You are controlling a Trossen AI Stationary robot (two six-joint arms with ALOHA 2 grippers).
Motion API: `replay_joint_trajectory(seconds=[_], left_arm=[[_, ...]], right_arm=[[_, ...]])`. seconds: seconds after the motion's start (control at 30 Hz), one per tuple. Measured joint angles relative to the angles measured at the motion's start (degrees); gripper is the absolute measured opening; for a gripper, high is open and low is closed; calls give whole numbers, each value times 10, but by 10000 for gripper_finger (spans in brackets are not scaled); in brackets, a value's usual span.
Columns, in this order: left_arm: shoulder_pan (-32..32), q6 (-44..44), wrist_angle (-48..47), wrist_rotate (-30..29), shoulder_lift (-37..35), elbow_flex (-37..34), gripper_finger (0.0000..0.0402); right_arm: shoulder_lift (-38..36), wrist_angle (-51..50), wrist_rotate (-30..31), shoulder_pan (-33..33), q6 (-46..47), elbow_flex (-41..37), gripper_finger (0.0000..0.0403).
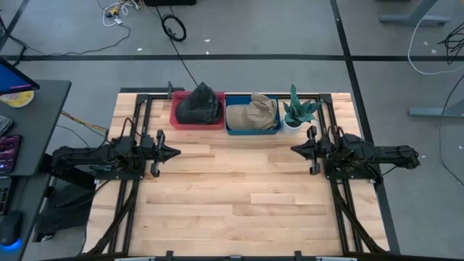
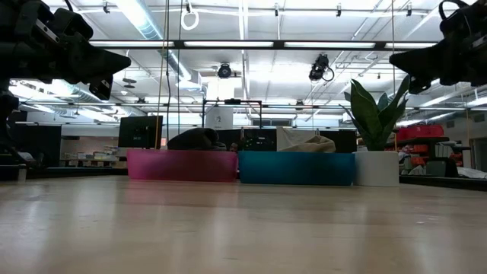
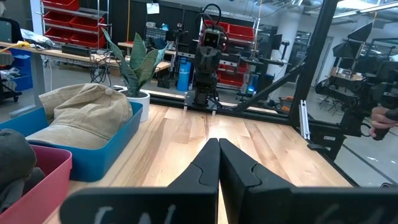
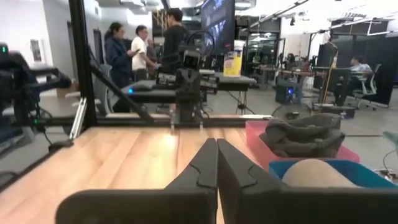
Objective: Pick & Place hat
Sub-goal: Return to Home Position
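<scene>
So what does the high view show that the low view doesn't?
Only the high view: both arms whole, left gripper and right gripper facing each other over the table, plus floor cables. Only the low view: ceiling lights and the room behind. Both: red bin with black caps, blue bin with tan cap, plant.

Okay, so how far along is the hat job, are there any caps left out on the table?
Done: black caps sit piled in the red bin, and a tan cap fills the blue bin. In hand: nothing; the left gripper and right gripper are both shut and empty, raised over the table's sides. Left: no cap shows loose on the table, so probably only parking the arms remains.
</scene>
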Motion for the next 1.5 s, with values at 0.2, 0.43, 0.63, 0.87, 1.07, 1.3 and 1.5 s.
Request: replay_joint_trajectory(seconds=[0.2, 0.43, 0.63, 0.87, 1.07, 1.3, 1.5], left_arm=[[0, 0, 0, 0, 0, 0, 3], [0, 0, 0, 0, 0, 0, 3], [0, 0, 0, 0, 0, 0, 3], [0, 0, 0, 0, 0, 0, 3], [0, 0, 0, 0, 0, 0, 3], [0, 0, 0, 0, 0, 0, 3], [0, 0, 0, 0, 0, 0, 3]], right_arm=[[0, -41, -5, 0, -17, 0, 1], [2, -39, -7, 0, -45, 0, 0], [11, -38, -7, 0, -45, 0, 0], [12, -38, -6, 0, -44, 0, 19], [12, -38, -6, 0, -44, 0, 33], [12, -38, -6, 0, -44, 0, 33], [12, -38, -6, 0, -44, 0, 33]])
